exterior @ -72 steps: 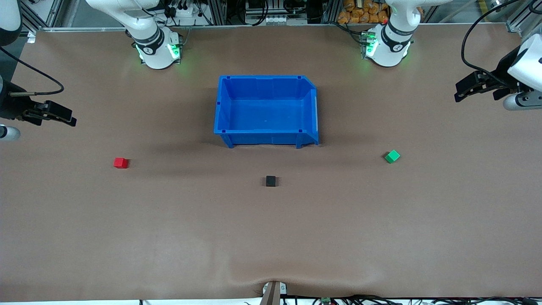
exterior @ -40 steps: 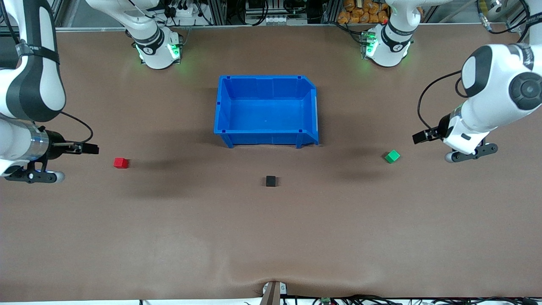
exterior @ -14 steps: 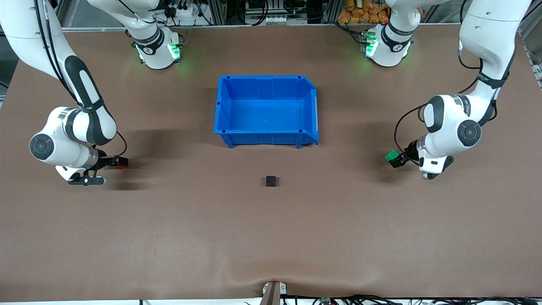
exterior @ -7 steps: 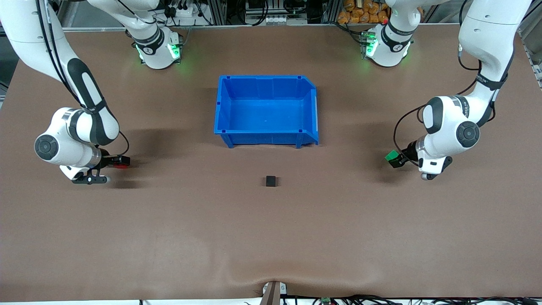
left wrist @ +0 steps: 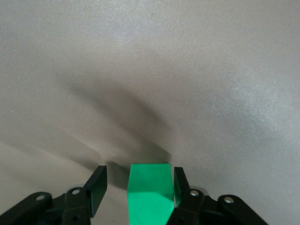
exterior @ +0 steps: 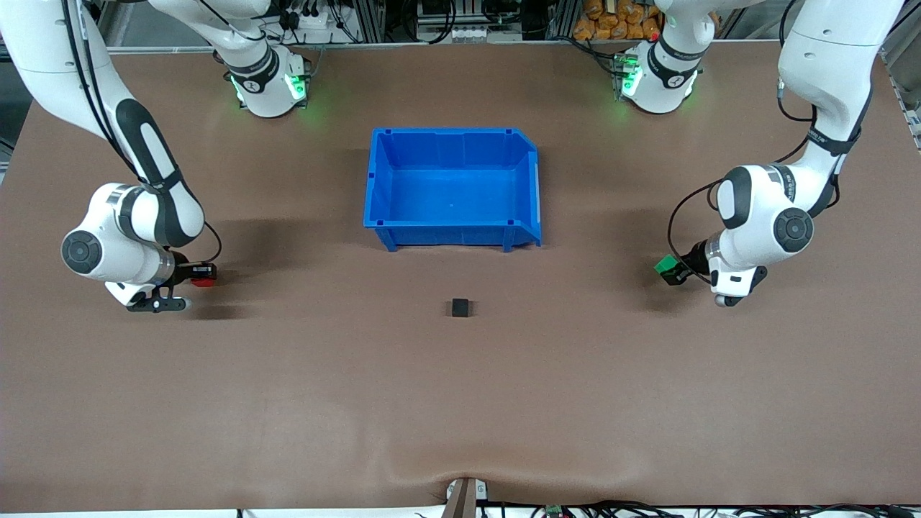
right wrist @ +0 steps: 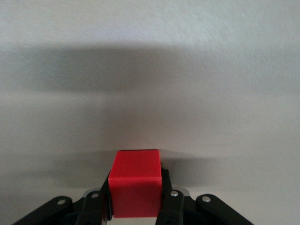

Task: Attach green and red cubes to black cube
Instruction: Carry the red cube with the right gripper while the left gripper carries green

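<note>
right hand [right wrist: 135,206] is clamped on the red cube [right wrist: 136,182], both fingers flat against its sides, down at table level toward the right arm's end of the table [exterior: 460,403]. left hand [left wrist: 136,192] sits around the green cube [left wrist: 149,194] toward the left arm's end, with one finger [left wrist: 179,185] touching it and the other finger [left wrist: 97,190] standing off with a visible gap, so it's not fully clenched on it. black cube [exterior: 460,308] sits alone on the table between the two hands, well apart from both, and a bit nearer the front camera than the blue bin [exterior: 388,180]. lots of bare table all around the black cube, nothing lying between it and either hand, and the table edges are well off from all three cubes
</note>
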Controlling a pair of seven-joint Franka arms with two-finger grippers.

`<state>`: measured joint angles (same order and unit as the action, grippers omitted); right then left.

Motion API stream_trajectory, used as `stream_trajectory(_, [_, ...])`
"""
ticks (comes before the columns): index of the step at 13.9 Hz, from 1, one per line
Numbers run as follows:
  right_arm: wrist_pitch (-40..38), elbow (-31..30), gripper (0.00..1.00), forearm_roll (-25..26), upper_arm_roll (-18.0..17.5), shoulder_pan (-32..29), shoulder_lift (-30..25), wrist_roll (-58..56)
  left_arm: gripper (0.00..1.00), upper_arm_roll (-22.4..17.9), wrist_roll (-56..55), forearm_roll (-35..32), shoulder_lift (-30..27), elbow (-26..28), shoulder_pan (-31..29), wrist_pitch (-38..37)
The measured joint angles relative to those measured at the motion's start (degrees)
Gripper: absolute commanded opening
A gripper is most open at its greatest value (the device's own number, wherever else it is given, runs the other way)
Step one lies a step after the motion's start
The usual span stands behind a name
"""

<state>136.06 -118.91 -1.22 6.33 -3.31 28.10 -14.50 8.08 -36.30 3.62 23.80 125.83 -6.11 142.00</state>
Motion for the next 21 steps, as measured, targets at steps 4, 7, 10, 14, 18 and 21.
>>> stream_trajectory(4, [-0.66, 4.19, 0.00, 0.01, 0.07, -0.05, -0.09, -13.54, 0.16, 1.14, -2.50, 0.00, 0.03, -0.06, 0.41, 0.02])
stream_trajectory(7, [-3.23, 7.91, 0.00, 0.05, 0.31, -0.13, -0.23, -24.98, 0.00, 1.57, -3.13, 0.00, 0.04, -0.06, 0.61, 0.02])
stream_trajectory(10, [-4.40, 10.36, 0.00, 0.09, 0.70, -0.68, -0.80, -37.92, 0.00, 1.53, -3.15, 0.00, 0.05, -0.39, 0.52, 0.02])
stream_trajectory(14, [-4.53, 14.48, 0.00, 0.06, 0.60, -1.19, -1.15, -56.47, 0.00, 1.53, -8.24, 0.01, -0.51, -3.09, 0.14, -0.55])
stream_trajectory(18, [-5.26, 19.76, 0.00, 0.13, -0.59, 5.08, -1.09, -66.83, 0.00, 3.22, -22.06, 0.03, -1.18, -9.63, 0.87, -6.89])
stream_trajectory(21, [-5.82, 21.42, 0.00, 0.14, -0.77, 10.53, 0.36, -70.87, 0.00, 5.58, -31.16, 0.03, -1.18, -12.39, 1.78, -8.26])
